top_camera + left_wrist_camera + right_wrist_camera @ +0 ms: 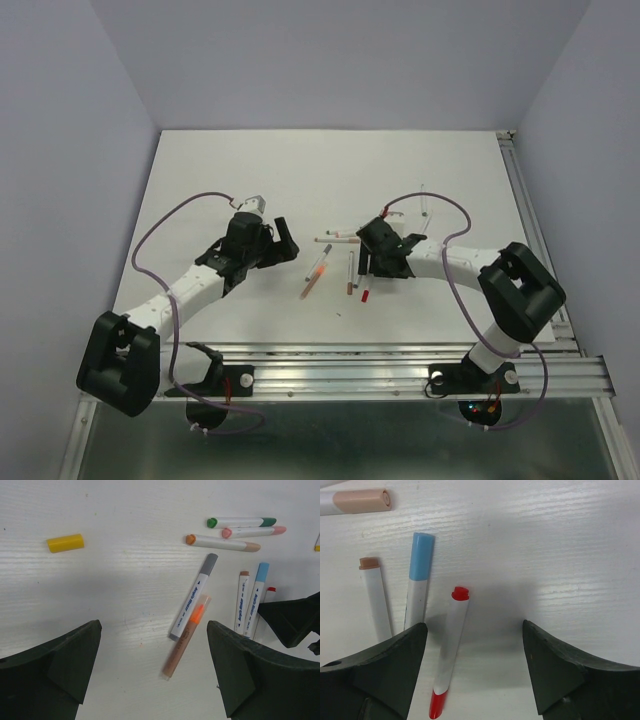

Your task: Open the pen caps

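Several marker pens lie in a loose cluster mid-table between my grippers. My right gripper point(375, 265) point(475, 627) is open low over a white pen point(449, 650), which lies between the fingers close to the left one; its red cap point(436, 706) is at the near end. My left gripper point(283, 240) point(152, 630) is open and empty above the table. An orange pen point(186, 635) point(315, 277) lies just inside its right finger, beside a grey-capped pen point(194, 596). A loose yellow cap point(65, 543) lies apart at the left.
Blue-capped point(420, 580) and brown-tipped point(375, 597) pens lie left of the red one. Green point(241, 522), pink point(254, 531) and tan point(222, 542) pens lie farther back. The table's aluminium rail point(400, 365) runs along the near edge.
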Action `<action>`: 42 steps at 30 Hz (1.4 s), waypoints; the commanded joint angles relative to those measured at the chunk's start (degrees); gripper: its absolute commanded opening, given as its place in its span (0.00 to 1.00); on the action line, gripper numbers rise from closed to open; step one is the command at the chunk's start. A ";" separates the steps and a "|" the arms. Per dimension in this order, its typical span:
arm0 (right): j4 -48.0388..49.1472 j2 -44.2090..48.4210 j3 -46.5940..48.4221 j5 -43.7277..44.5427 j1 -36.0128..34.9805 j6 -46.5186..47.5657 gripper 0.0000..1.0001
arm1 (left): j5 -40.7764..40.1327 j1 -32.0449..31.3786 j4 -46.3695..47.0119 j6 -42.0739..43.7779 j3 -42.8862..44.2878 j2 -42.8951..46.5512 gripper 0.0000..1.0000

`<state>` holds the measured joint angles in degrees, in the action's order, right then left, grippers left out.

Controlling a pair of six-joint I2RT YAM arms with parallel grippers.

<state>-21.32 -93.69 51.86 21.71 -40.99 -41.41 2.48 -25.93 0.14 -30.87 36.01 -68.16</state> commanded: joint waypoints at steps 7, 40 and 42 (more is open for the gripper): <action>-2.84 -4.30 2.64 2.62 -2.25 -3.50 0.58 | -1.34 -0.26 0.56 0.99 -1.03 1.80 0.99; 14.08 19.22 -13.87 -0.69 -7.96 -4.13 0.01 | 7.43 -9.47 4.58 0.11 0.90 3.03 0.99; 23.72 26.61 -18.35 -6.32 -7.96 -2.46 0.01 | 10.34 -12.82 7.66 -0.24 0.38 3.47 0.99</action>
<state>-13.98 -75.99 37.89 22.79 -48.47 -48.49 6.44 -34.50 1.37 -31.11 35.99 -67.26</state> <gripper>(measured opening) 0.196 0.986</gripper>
